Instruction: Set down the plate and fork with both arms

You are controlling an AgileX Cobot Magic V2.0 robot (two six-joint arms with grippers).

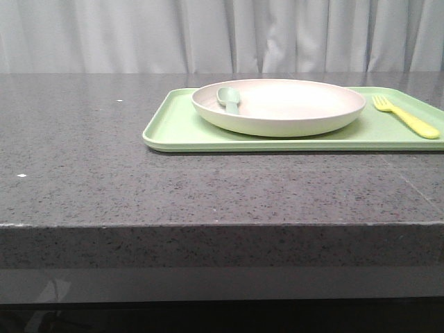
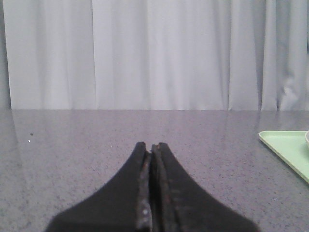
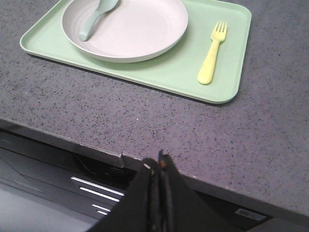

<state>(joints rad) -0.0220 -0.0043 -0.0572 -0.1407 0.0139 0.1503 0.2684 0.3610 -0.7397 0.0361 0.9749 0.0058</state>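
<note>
Reviewing my feeds, I found the left gripper and right gripper both clenched, holding nothing. The plate and fork lay on the tray toward the desk's far right corner. The spoon risked sliding off if the plate tipped.

No readable words, brand names, numbers or signs appear in any view. A small pale sticker sits on the dark front below the speckled grey stone countertop, its print too blurred to read.
</note>
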